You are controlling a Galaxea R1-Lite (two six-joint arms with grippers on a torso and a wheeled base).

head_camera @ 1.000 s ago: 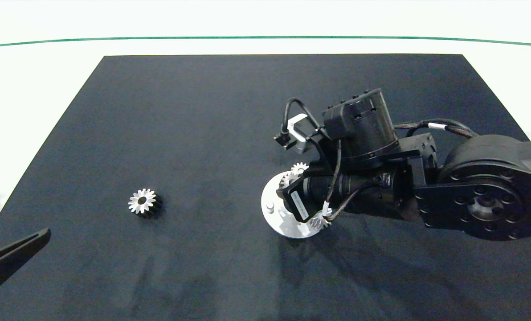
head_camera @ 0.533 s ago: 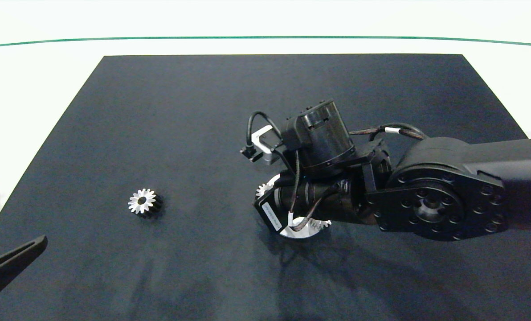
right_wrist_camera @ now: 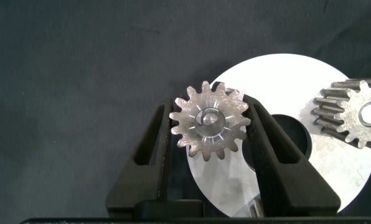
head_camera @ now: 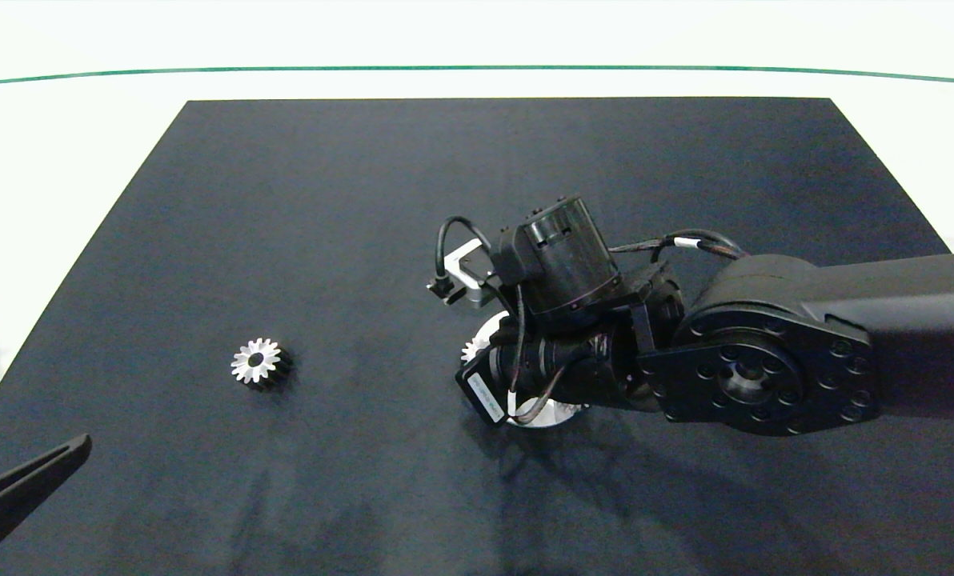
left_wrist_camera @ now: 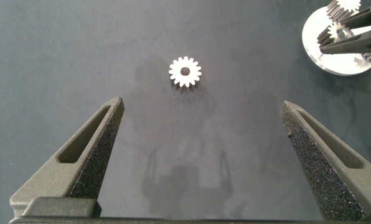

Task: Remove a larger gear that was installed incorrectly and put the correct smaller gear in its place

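Our right end effector [right_wrist_camera: 211, 121] has shifted left across the disc [right_wrist_camera: 285, 81] and now clamps the mounted gear [right_wrist_camera: 211, 119]; next we lift it straight off, left end effector [left_wrist_camera: 201, 155] wide open, empty.

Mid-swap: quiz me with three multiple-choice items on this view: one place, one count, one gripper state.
1. Where is the dark-holed gear? A: on the mat, away from the white disc; B: on that disc; C: in a gripper.
2. Gears in the right wrist view? A: one; B: two; C: four.
3. The left gripper is: A: open, empty; B: shut on a gear; C: unseen.
A, it lies alone there; B, a held gear in the right gripper and a second gear; A, its fingers stand wide apart.
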